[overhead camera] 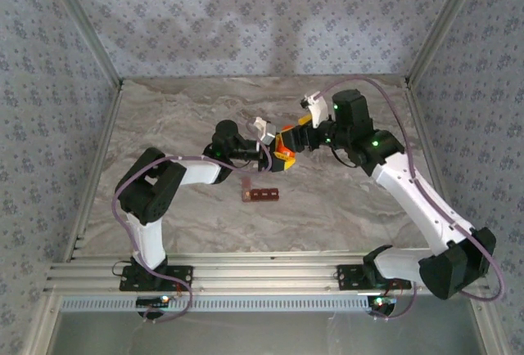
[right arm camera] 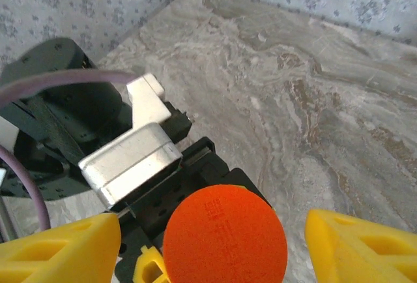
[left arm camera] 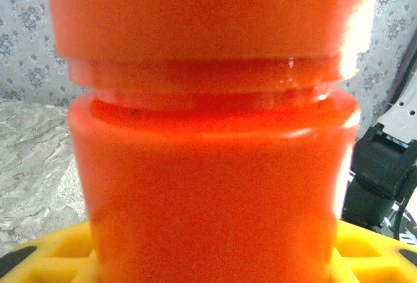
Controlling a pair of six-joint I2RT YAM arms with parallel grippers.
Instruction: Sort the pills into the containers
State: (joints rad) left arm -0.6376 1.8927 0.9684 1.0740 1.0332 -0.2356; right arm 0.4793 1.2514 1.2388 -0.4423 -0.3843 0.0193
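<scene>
Your containers (overhead camera: 260, 195), a dark red-brown strip of joined cells, lie flat on the marble table (overhead camera: 180, 118), just in front of the left arm's wrist and apart from both grippers. Farther back, between the two arms, is the orange bottle (overhead camera: 286, 147). Your left gripper (overhead camera: 277, 152) grips its body, with the yellow fingers (left arm camera: 52, 257) against its sides. Your right gripper (overhead camera: 300, 137) sits over the cap (right arm camera: 225, 234), its fingers (right arm camera: 358, 247) spread wide and clear of the cap on both sides.
</scene>
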